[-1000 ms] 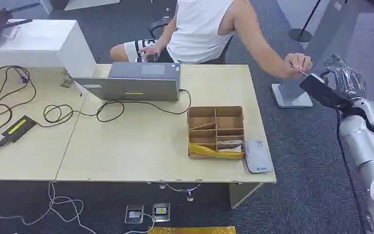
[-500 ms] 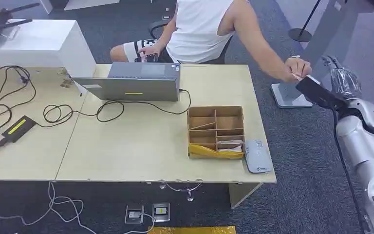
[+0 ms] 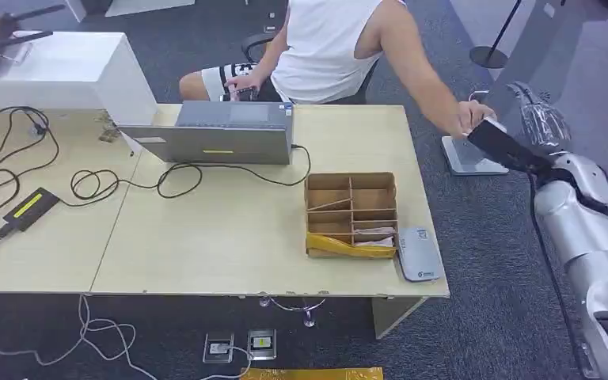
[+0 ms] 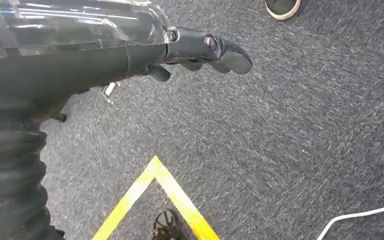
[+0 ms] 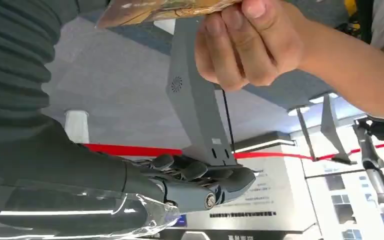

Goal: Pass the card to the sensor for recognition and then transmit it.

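The card [image 5: 165, 11] was seen in the right wrist view as a thin brownish piece pinched between the fingers of a person's hand [image 5: 247, 42], close above the right hand [image 5: 200, 180]. Whether the card also touched the robot's thumb could not be told. The right hand's fingers were lying extended together, with nothing visibly gripped between them. In the head view the right hand [image 3: 532, 127] was raised past the far right corner of the table [image 3: 206, 237], just beside the person's hand [image 3: 475, 117]. On the table, a compartmented cardboard box [image 3: 351, 214] was set near the right edge, with a grey sensor [image 3: 418, 253] touching its right side. The left hand [image 4: 200, 50] was hanging over grey carpet, fingers loosely bent, nothing held.
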`<state>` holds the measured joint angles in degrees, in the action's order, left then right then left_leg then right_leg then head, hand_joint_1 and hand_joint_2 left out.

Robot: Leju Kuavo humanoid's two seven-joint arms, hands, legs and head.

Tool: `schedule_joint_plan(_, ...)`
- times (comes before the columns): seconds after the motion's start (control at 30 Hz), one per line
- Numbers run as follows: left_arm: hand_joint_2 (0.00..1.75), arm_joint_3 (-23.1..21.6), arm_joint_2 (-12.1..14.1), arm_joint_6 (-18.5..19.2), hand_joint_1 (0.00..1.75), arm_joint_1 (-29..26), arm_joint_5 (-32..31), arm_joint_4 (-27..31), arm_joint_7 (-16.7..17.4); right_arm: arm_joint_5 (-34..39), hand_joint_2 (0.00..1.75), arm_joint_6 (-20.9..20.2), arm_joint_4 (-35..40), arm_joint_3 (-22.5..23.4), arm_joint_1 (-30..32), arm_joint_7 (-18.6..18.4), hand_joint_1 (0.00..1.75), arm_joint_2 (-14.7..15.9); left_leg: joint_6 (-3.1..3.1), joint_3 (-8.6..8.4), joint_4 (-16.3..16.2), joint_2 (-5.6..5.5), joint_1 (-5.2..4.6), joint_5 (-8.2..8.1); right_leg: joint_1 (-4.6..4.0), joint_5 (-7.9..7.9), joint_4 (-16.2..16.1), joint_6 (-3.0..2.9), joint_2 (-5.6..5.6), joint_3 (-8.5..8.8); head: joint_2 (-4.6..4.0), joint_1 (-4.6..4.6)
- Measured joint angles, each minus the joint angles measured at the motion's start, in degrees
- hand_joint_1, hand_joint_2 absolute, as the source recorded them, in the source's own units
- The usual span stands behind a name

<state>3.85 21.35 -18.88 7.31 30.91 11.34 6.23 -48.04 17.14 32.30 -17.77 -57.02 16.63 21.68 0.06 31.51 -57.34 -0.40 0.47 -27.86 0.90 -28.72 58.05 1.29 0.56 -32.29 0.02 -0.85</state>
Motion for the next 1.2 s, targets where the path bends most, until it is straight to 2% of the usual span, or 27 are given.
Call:
schedule_joint_plan(0.03, 1.75, 0.00, 0.04, -0.04, 0.00, 0.00, 0.00, 0.00, 0.00, 0.02, 1.75, -0.06, 0.00, -0.07, -0.09, 0.02, 0.00, -0.13, 0.00, 0.00, 0.00, 0.00, 0.00, 0.00, 0.00, 0.00, 0.00, 0.00, 0.00, 0.00, 0.00, 0.00)
schedule_joint_plan(0.07, 1.75, 0.00, 0.04, -0.07, 0.00, 0.00, 0.00, 0.00, 0.00, 0.06, 1.75, -0.13, -0.02, -0.11, -0.15, 0.17, 1.55, -0.22, 0.00, 0.00, 0.00, 0.00, 0.00, 0.00, 0.00, 0.00, 0.00, 0.00, -0.01, 0.00, 0.00, 0.02)
schedule_joint_plan(0.1, 1.75, 0.00, 0.09, -0.13, 0.00, 0.00, -0.04, 0.00, -0.02, 0.13, 1.75, -0.28, -0.02, -0.22, -0.19, 0.37, 1.75, -0.35, 0.00, 0.00, 0.00, 0.00, 0.00, 0.00, 0.00, 0.00, 0.00, 0.00, -0.01, 0.00, 0.00, 0.00)
schedule_joint_plan(0.8, 1.75, 0.00, 0.31, -0.61, 0.00, -0.01, -0.13, 0.00, 0.04, 0.85, 1.75, -2.71, -0.07, -1.07, -0.45, 0.44, 1.75, -1.64, 0.00, 0.00, 0.00, 0.01, 0.00, 0.00, 0.00, 0.00, 0.00, 0.00, -0.02, -0.01, 0.00, 0.00)
schedule_joint_plan(1.2, 1.75, -0.02, 0.31, 0.33, 0.00, -0.01, -1.16, 0.00, 0.50, 3.43, 1.75, -2.40, -0.02, -1.31, -0.25, 0.55, 1.75, -1.90, 0.00, -0.02, -0.01, 0.02, 0.00, 0.00, 0.00, 0.00, -0.01, 0.00, -0.03, -0.02, 0.00, 0.00)
